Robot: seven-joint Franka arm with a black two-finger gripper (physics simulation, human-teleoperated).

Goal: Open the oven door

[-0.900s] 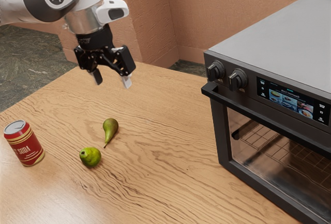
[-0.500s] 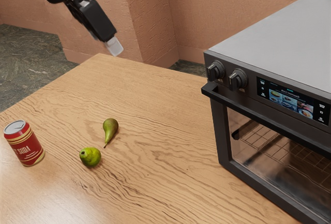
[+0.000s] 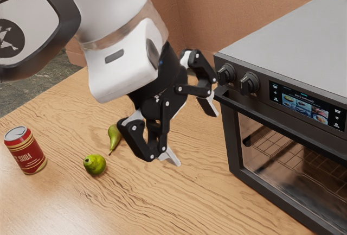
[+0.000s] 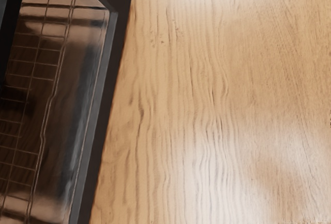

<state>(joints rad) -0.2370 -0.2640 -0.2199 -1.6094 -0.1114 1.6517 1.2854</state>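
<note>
Swinging away from the exterior view's upper left, where it was half a second ago, the hand (image 3: pixel 194 137) is now hanging low over the worktop (image 3: pixel 217 197), in front of the oven (image 3: pixel 303 34). Its fingers are standing well spread, with nothing between them. One fingertip is showing near the free end of the handle (image 3: pixel 271 120); whether it is touching, I cannot tell.

The door (image 3: pixel 231 148) is looking shut, its handle running across the oven's front under the two knobs, at the exterior view's right of the worktop. From the wrist view, the hand is facing down past the door's window (image 4: pixel 77 136) and its wire rack (image 4: pixel 36 69) to the bare wood in front.

Reaching the handle is seeming the step in hand. Doing it well is meaning lining the spread fingers up across the handle, one on either side, before closing, and keeping the inner finger from knocking the glass or the knobs (image 3: pixel 249 83). Once the hand is gripping, the pull is likely needing an arc, outward and then down, since the door is probably hinging at its bottom edge.

Compared with the earlier frame, the door is keeping its place, and so are the soda can (image 3: pixel 27 153), near the worktop's edge at the exterior view's left, and the two pears (image 3: pixel 95 164); the hand is now partly covering the farther pear.
</note>
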